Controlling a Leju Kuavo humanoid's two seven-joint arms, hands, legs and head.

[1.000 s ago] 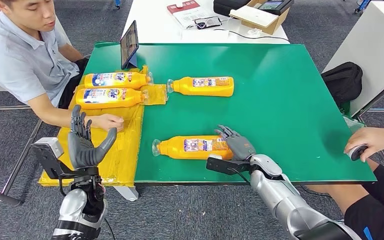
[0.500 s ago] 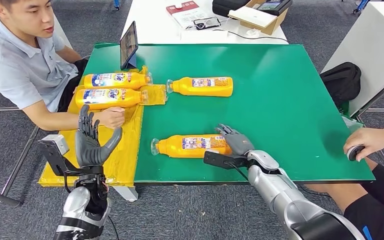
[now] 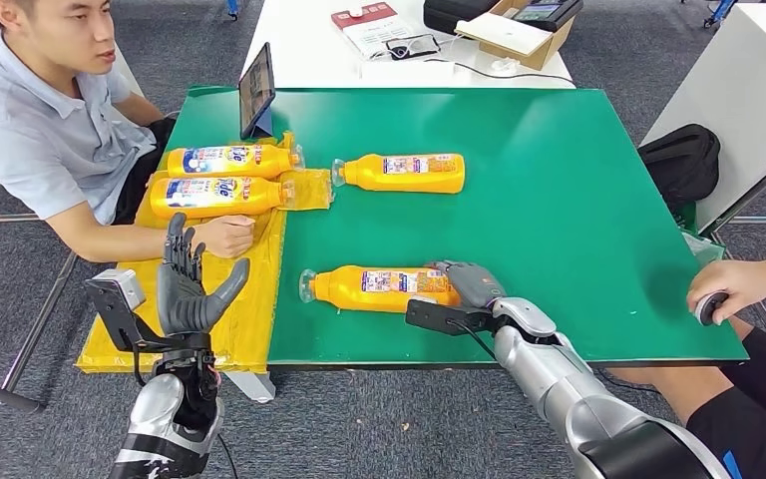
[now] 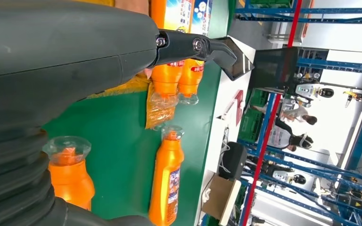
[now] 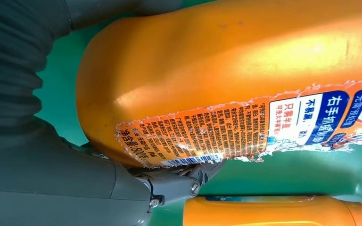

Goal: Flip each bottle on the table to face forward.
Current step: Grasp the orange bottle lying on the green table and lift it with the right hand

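Bottle [image 3: 379, 288] nearest us lies on its side on the green table [image 3: 559, 220], cap toward the yellow mat [image 3: 249, 299], back label with the barcode facing up. Our right hand [image 3: 469, 284] wraps its base end; the right wrist view shows the fingers under the label edge and the orange body pressed against the palm, so we judge this a grasp on the bottle, though the fingertips themselves are hidden. Our left hand [image 3: 190, 289] is raised beside the mat, fingers spread, holding nothing.

To do the flip well, we want the grip firm before any roll, since the smooth plastic looks likely to slip. We should turn it about its long axis, keeping it low on the table, until the front label faces up like the two bottles on the mat [image 3: 224, 177]. We hold only the base, so the cap end may swing; a slow roll keeps it in line.

A second bottle [image 3: 404, 172] farther back also shows a small-print label and probably needs the same turn. A person's hand [image 3: 221, 236] rests on the mat, well apart from our work.
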